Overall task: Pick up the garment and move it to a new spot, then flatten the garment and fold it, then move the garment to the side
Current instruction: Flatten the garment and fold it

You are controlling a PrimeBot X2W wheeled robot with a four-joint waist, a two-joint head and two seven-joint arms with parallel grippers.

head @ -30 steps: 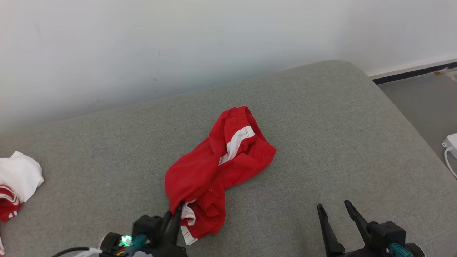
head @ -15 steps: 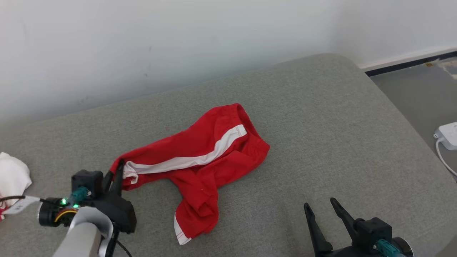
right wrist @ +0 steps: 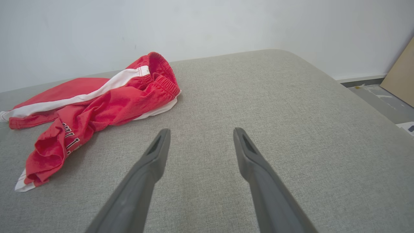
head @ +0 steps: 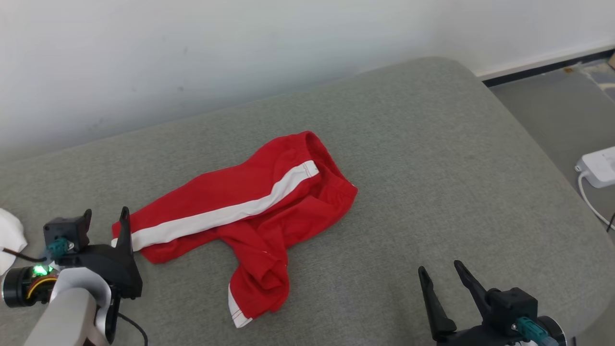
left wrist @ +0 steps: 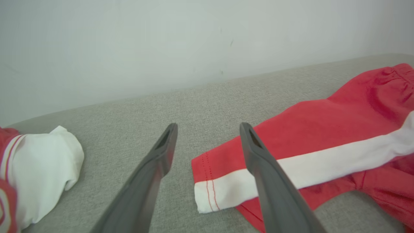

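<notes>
Two pincers are on my screens, and both stand spread with nothing between the fingers. The left pincer [head: 106, 211] sits low at the left of the head view, over the grey cushioned surface [head: 432, 144]. Its inner finger [left wrist: 258, 161] crosses in front of the hem of the garment [head: 226, 192]. I cannot tell whether that finger touches the cloth or only passes over it.

The garment is a pair of red shorts with a white side stripe. It lies on the cushion a little left of the middle of the head view. One leg is stretched out flat toward the left pincer, stripe up, and its hem end lies partly in the gap between that pincer's fingers in the left wrist view. The other leg is crumpled and points toward me, with a white edge at its tip. The elastic waistband is bunched at the far right end of the garment, nearest the wall [head: 192, 48].

The right pincer [head: 439, 266] hangs at the lower right over bare cushion, well apart from the shorts, with its fingers pointing away from me.

A second piece of clothing [left wrist: 42, 161], white with red trim, lies at the left edge of the cushion beyond the left pincer. Off the cushion's right side I see grey floor [head: 552, 110] and a white power block [head: 598, 166] with its cable.
</notes>
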